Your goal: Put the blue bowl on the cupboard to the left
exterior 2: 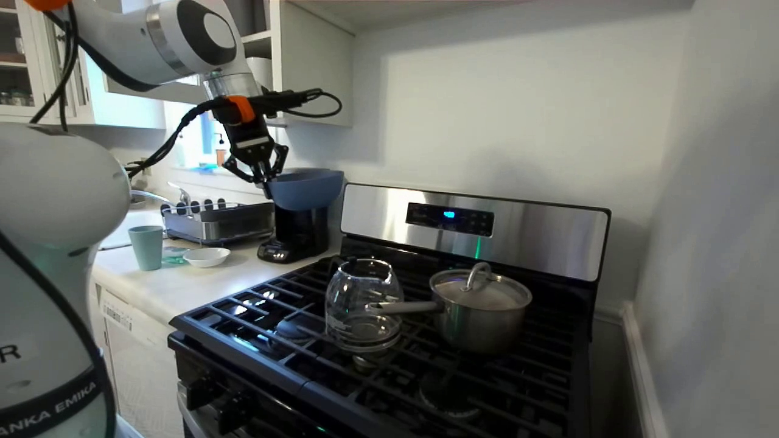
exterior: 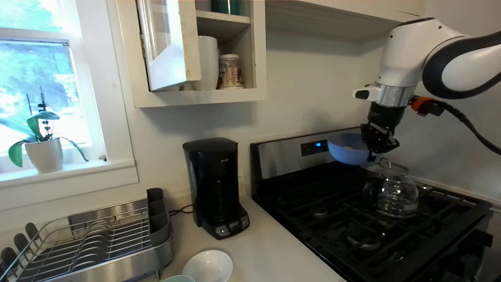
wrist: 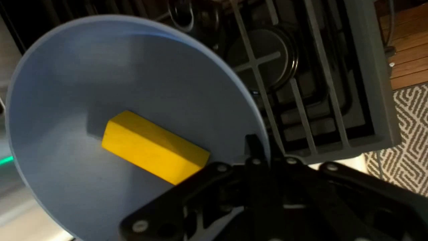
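The blue bowl (exterior: pixel 343 153) is held in the air above the back of the stove, roughly level. It also shows in an exterior view (exterior 2: pixel 310 190) and fills much of the wrist view (wrist: pixel 100 73). A yellow block (wrist: pixel 150 147) lies inside it. My gripper (wrist: pixel 264 150) is shut on the bowl's rim, one finger inside and one outside; it also shows in both exterior views (exterior: pixel 372 152) (exterior 2: pixel 266 185). The cupboard is the low counter with an off-white top (exterior: pixel 270 246), beside the stove; it also shows in an exterior view (exterior 2: pixel 158 292).
On the stove (exterior 2: pixel 292 365) stand a glass teapot (exterior 2: pixel 363 304) and a lidded pot (exterior 2: pixel 481 316). On the counter are a black coffee maker (exterior: pixel 215 188), a dish rack (exterior: pixel 98 243), a white bowl (exterior: pixel 207 266) and a green cup (exterior 2: pixel 146 246). A wall cabinet (exterior: pixel 258 51) hangs above, its door open.
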